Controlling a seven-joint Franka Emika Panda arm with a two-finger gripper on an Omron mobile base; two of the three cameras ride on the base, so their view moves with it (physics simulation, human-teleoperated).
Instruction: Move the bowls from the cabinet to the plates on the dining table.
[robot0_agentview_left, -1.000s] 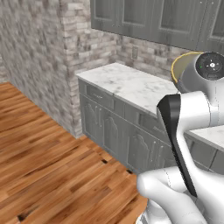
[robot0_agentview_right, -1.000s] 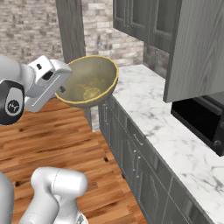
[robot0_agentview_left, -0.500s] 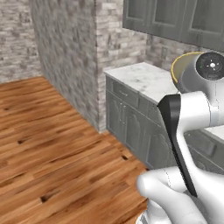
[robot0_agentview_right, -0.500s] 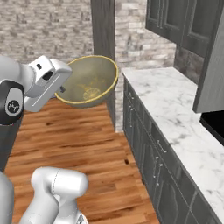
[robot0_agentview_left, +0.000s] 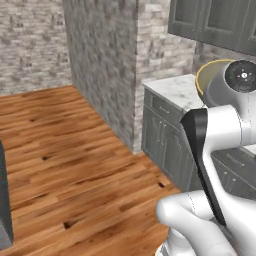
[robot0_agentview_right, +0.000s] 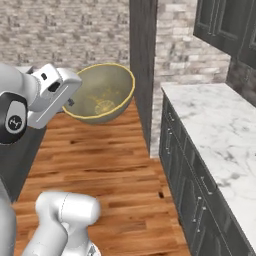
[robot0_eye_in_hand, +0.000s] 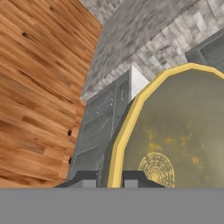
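Note:
One of the bowls (robot0_agentview_right: 102, 95), olive-tan with a yellowish rim and a speckled inside, hangs in the air over the wooden floor. My gripper (robot0_agentview_right: 70, 102) is shut on its rim. In the hand view the bowl (robot0_eye_in_hand: 175, 131) looms large at the right, and my gripper (robot0_eye_in_hand: 109, 178) pinches its rim between both fingertips. In the left base view the bowl's rim (robot0_agentview_left: 206, 76) peeks out behind my wrist. The cabinet and the plates are out of view.
A marble counter (robot0_agentview_right: 215, 125) on grey base cupboards (robot0_agentview_left: 162, 137) runs along the right. Grey wall cupboards (robot0_agentview_right: 222, 25) hang above it. A stone-clad pillar (robot0_agentview_left: 115, 60) stands at its end. Wooden floor (robot0_agentview_left: 75, 160) spreads left. A dark grey block (robot0_agentview_right: 22, 155) stands behind my arm.
The whole picture has swung as the base turns: the counter and the pillar have slid to the right in both base views. The bowl stays in my gripper.

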